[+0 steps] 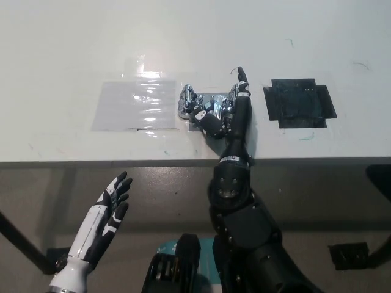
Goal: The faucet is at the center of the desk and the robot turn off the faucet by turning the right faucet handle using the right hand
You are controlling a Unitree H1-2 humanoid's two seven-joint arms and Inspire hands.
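My right arm is black all the way down, built of bulky rounded segments with a matte shell, widest near the bottom of the view. A thin silver ring bands the wrist where the forearm narrows into my right hand (237, 113), which is slim, black, and carries small pale markings near the fingertips (241, 74). My left hand (112, 204) has a white forearm shell that tapers to a rounded cuff. Its palm shows white panels set against black, and the fingers (121, 183) are black with light-coloured segments along them
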